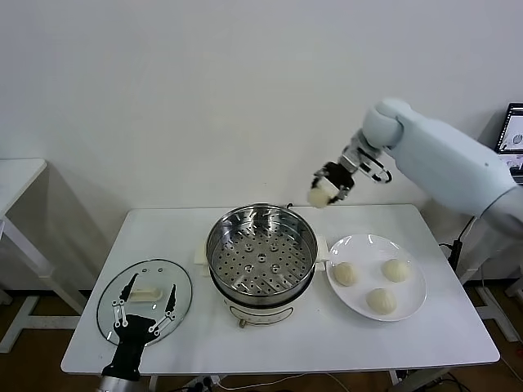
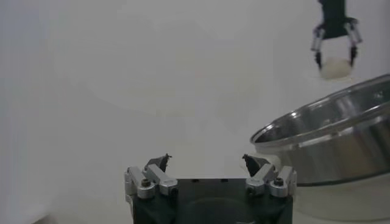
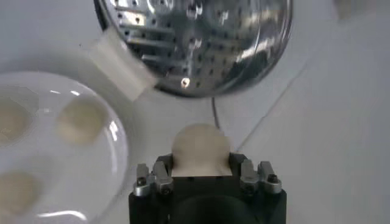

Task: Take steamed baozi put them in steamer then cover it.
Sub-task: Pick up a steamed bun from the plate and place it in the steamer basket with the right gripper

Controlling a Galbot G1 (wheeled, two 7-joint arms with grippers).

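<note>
Above the steamer (image 1: 261, 253) rim, baozi (image 1: 318, 197) clamped in right hand (image 1: 325, 191)

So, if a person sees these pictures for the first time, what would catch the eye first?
Probably the right gripper, raised in the air behind the steamer and shut on one baozi. Next comes the shiny steamer at the middle of the table, its perforated tray bare, with three baozi waiting on the white plate to its right. The open left gripper hovers over the glass lid at the table's left.
</note>
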